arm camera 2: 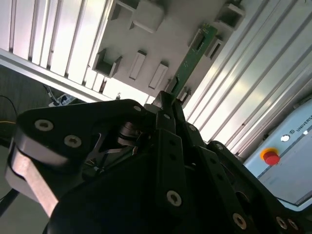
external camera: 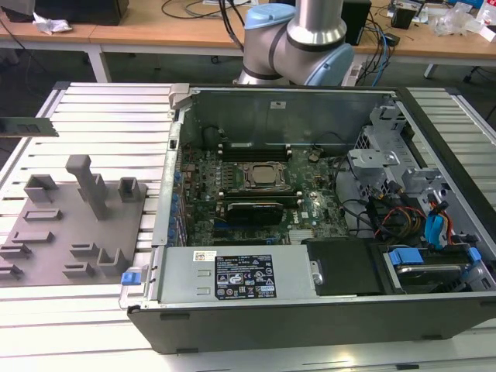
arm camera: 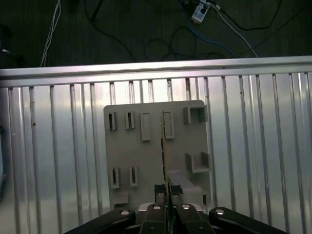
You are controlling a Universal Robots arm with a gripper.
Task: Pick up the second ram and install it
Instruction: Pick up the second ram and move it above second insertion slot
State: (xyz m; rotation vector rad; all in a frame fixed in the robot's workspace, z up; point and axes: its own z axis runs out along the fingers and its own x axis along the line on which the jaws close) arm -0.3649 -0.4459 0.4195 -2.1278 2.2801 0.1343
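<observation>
Here, our tool (arm camera: 165, 191) is clamped on the second ram (arm camera: 164, 146) above the grey holder plate (arm camera: 141, 161).
In the first wrist view we see the green stick edge-on between the fingers (arm camera: 158, 191), running over the plate's middle toward the bench (arm camera: 253, 146) edge that borders the floor; we cannot tell whether it touches the plate. In the exterior view the plate lies beside the open computer case (external camera: 271, 341), on the exterior view's left.
</observation>
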